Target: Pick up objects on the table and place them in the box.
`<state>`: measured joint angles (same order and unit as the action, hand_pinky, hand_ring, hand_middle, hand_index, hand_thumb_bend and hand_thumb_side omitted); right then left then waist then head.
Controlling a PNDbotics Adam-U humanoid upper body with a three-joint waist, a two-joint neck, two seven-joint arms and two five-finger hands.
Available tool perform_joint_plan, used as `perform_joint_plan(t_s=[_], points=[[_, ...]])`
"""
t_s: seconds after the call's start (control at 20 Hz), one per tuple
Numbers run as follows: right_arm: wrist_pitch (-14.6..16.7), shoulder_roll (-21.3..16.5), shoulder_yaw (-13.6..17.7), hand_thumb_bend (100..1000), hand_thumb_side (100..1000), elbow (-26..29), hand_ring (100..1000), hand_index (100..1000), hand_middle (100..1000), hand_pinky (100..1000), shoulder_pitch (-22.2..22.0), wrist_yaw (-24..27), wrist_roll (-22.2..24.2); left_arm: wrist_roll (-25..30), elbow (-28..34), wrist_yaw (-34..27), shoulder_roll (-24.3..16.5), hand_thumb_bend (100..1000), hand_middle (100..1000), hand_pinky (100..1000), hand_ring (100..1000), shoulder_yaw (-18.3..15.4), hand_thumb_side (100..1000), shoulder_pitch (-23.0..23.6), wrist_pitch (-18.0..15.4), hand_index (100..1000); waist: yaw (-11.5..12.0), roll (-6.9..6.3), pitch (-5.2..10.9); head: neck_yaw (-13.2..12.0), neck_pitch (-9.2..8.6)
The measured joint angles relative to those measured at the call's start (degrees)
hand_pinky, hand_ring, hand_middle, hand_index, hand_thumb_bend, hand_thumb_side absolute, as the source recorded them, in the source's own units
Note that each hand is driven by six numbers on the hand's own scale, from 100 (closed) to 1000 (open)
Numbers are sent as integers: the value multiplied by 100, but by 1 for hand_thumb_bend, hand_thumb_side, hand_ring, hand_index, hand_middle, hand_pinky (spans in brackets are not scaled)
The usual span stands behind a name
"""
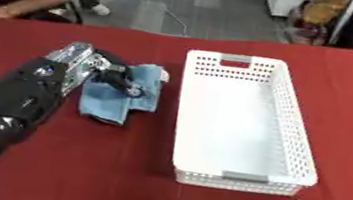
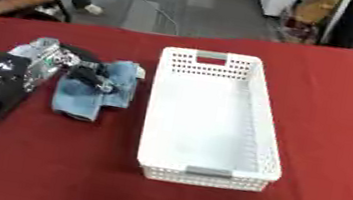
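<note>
the table (image 1: 115,173) is covered in matt red cloth, smooth with faint creases. the box (image 1: 290,135) looks like white plastic, its walls perforated with small holes, with grey handle strips at both ends and a smooth, slightly glossy floor. the blue cloth (image 1: 105,98) is soft, rumpled denim-like fabric. the left hand (image 1: 113,76) is black with shiny silver metal parts; its arm looks matt black.

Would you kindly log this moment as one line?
left robot hand: shut on blue cloth | white box: empty | right robot hand: not in view
</note>
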<state>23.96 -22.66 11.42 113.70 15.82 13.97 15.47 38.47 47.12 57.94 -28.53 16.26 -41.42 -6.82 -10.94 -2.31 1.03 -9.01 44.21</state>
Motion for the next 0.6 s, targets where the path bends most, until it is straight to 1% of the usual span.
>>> perform_joint_plan(t_s=[0.05,0.1,0.15,0.2,0.25,0.3,0.35,0.4,0.45,0.5,0.55,0.6], points=[[0,0,0,100,1000,0,877,954,846,845,0,0,0,90,13,38,-7,843,851,686,683,13,978,-1,-38,949,-2,-8,2,0,0],[0,0,0,100,1000,0,877,954,847,845,0,0,0,206,43,83,-13,750,796,676,653,36,852,-2,-76,910,-2,-13,4,1,0],[0,0,0,100,1000,0,877,954,847,845,0,0,0,337,81,128,-30,756,805,679,659,57,869,-3,-108,917,-2,-13,9,2,0],[-1,0,0,100,1000,0,876,954,847,845,0,0,-1,469,121,167,-54,678,691,621,552,79,644,-3,-129,807,-2,-13,17,3,0],[-1,0,0,100,1000,0,876,954,847,845,0,0,-1,589,157,206,-64,678,691,627,561,95,644,-2,-129,807,-2,-14,22,4,0],[-1,0,0,100,1000,0,876,954,846,845,0,0,-2,683,186,250,-66,662,629,591,507,103,545,0,-108,742,-2,-14,26,4,0],[-2,0,0,100,1000,0,876,954,846,845,0,0,-2,758,209,298,-66,654,602,557,471,104,479,7,-76,716,-3,-14,30,4,0],[-2,0,1,100,1000,0,876,954,846,845,0,0,-3,811,216,353,-66,627,565,494,412,104,384,18,-43,676,-7,-14,34,4,0],[-1,0,1,100,1000,0,876,954,846,845,0,0,-4,847,227,410,-67,605,538,463,368,103,347,28,-16,645,-15,-14,36,4,0],[-1,0,1,100,1000,0,876,954,846,845,0,0,-4,863,240,468,-66,557,505,417,311,103,319,34,2,601,-17,-14,36,5,0],[-1,0,1,100,1000,0,876,954,846,845,0,0,-4,862,245,521,-66,484,475,371,264,101,281,45,17,552,-17,-14,36,6,0],[-1,0,1,100,1000,0,876,954,846,845,0,0,-4,846,246,568,-65,430,457,354,240,99,256,51,36,518,-17,-14,36,10,0]])
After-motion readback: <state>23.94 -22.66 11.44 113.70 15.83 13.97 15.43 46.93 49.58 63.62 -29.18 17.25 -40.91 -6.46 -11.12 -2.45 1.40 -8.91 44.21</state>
